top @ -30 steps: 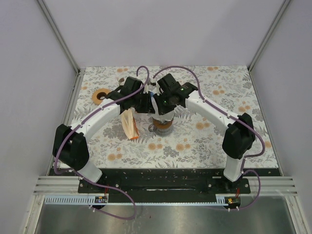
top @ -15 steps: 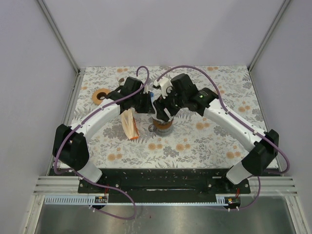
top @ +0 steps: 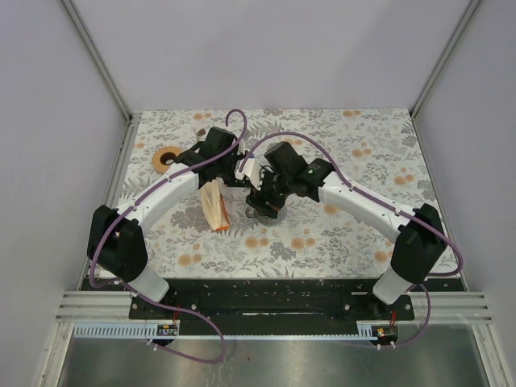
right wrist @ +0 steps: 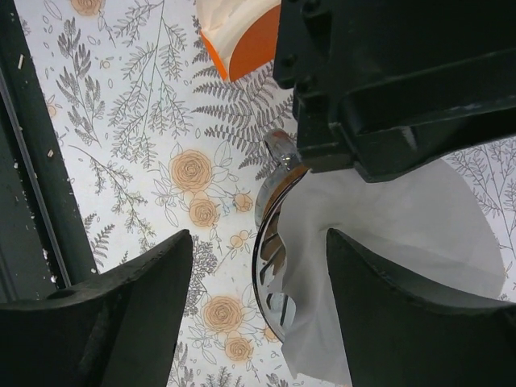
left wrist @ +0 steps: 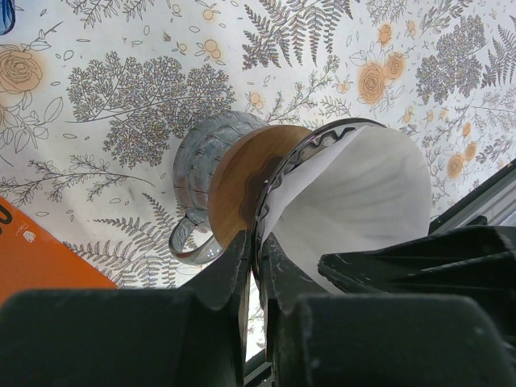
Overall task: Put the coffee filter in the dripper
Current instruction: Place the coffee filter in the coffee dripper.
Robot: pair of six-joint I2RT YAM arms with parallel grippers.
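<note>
The glass dripper (left wrist: pixel 201 165) with a wooden collar stands upright on the flowered table, its mouth turned to the cameras. The white coffee filter (left wrist: pixel 363 201) sits inside its cone, its edge sticking out past the rim in the right wrist view (right wrist: pixel 387 242). My left gripper (left wrist: pixel 256 251) is shut on the dripper's rim, next to the filter's edge. My right gripper (right wrist: pixel 258 306) is open, its fingers either side of the rim (right wrist: pixel 262 242), touching nothing. In the top view both grippers, left (top: pixel 239 171) and right (top: pixel 264 196), crowd over the dripper (top: pixel 270 213).
An orange filter pack (top: pixel 214 205) lies just left of the dripper, also in the left wrist view (left wrist: pixel 40 262). A brown ring (top: pixel 168 158) lies at the far left. The black front rail (right wrist: pixel 32 145) runs along the table edge.
My right arm swung out to the right, then came back in over the dripper. My left gripper has stayed on the rim.
</note>
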